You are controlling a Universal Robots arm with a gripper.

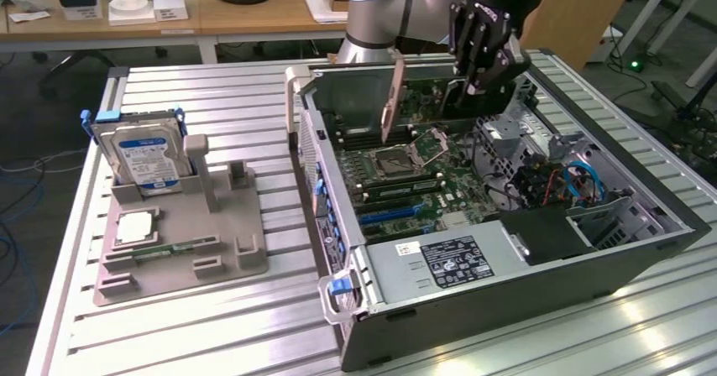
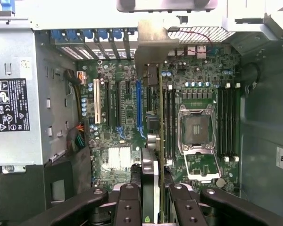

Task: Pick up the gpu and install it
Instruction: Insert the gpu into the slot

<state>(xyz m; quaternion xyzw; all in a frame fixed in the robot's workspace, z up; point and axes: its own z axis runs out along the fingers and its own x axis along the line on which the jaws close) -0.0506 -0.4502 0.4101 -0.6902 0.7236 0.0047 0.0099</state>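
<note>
The gpu (image 1: pixel 395 99) hangs on edge over the open computer case (image 1: pixel 627 250), above the motherboard (image 1: pixel 409 179) near the case's rear wall. My gripper (image 1: pixel 484 61) is shut on its upper edge. In the wrist view the gpu (image 2: pixel 153 141) shows edge-on, running from between my gripper (image 2: pixel 153 209) to its silver end bracket (image 2: pixel 153 44) at the rear slot openings. It hovers just beside the blue expansion slot (image 2: pixel 139 106), apart from the board.
A CPU socket (image 2: pixel 195 129) and memory slots (image 2: pixel 226 122) lie beside the card. The power supply (image 1: pixel 448 263) fills the case's near end. On the exterior view's left, a grey fixture (image 1: pixel 213 250) holds a hard drive (image 1: pixel 140 158) and a memory stick (image 1: pixel 168 248).
</note>
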